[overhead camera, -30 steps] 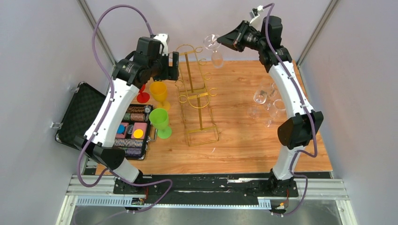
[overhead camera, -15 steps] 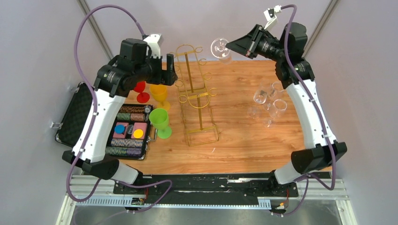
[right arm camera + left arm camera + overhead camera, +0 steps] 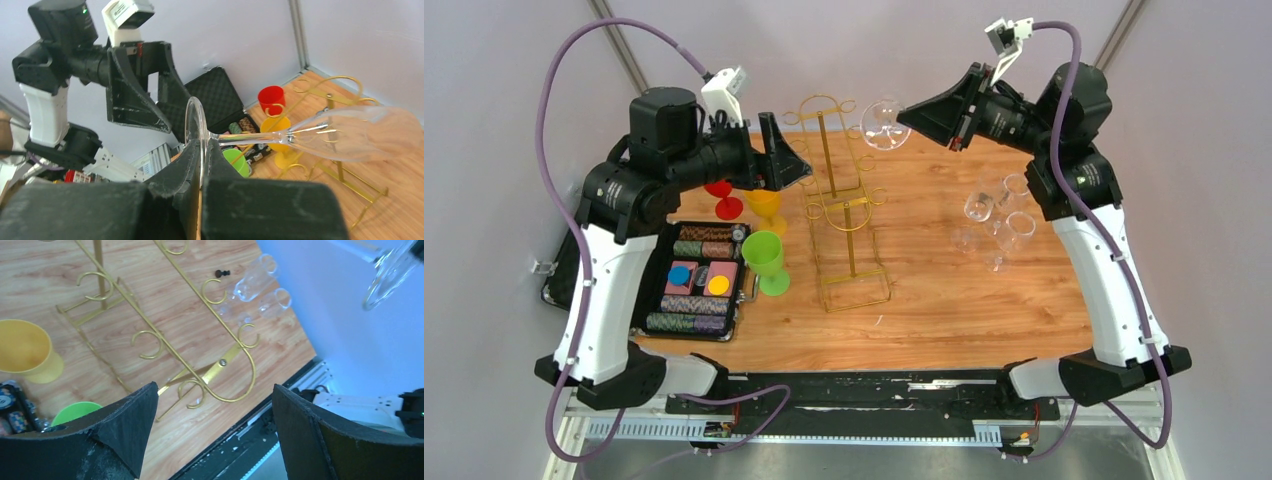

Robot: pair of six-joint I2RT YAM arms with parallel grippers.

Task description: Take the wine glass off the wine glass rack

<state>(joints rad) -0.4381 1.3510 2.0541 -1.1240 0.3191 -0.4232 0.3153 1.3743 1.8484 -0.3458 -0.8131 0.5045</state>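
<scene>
From above, the wine glass rack [image 3: 839,200] stands mid-desk: a thin gold wire stand with a central post, curled loop arms and a rectangular wire base, on the wood-grain desk [image 3: 944,300]. The wine glass [image 3: 882,122], clear and round-bowled, hangs in the air just right of the rack's top, apart from its loops. The right gripper [image 3: 906,115] is clamped on it. The left gripper [image 3: 799,165] hovers left of the rack's upper part, spread wide and holding nothing.

Left of the rack stand three plastic goblets. A green cup [image 3: 765,255] is nearest, a yellow cup [image 3: 766,205] is behind it, and a red cup [image 3: 722,195] is farther left, partly hidden by the arm. An open black case [image 3: 561,270] lies at the left edge, and its tray holds rows of striped chips [image 3: 689,300] and coloured tiles. A cluster of clear glasses [image 3: 994,215] sits at the right.

In the left wrist view, two black, rough-faced wedge fingers [image 3: 125,430] stand far apart with nothing between them. Beyond them lie the rack's gold hooks and a flat bar with a screw. The yellow cup's rim is at the left, and the wine glass's foot is in the top right corner.

In the right wrist view, the black fingers pinch the glass's flat round foot edge-on. The stem runs level to the right, and the bowl lies on its side in front of the rack's top loops. The case's lid shows a dimpled lining.
</scene>
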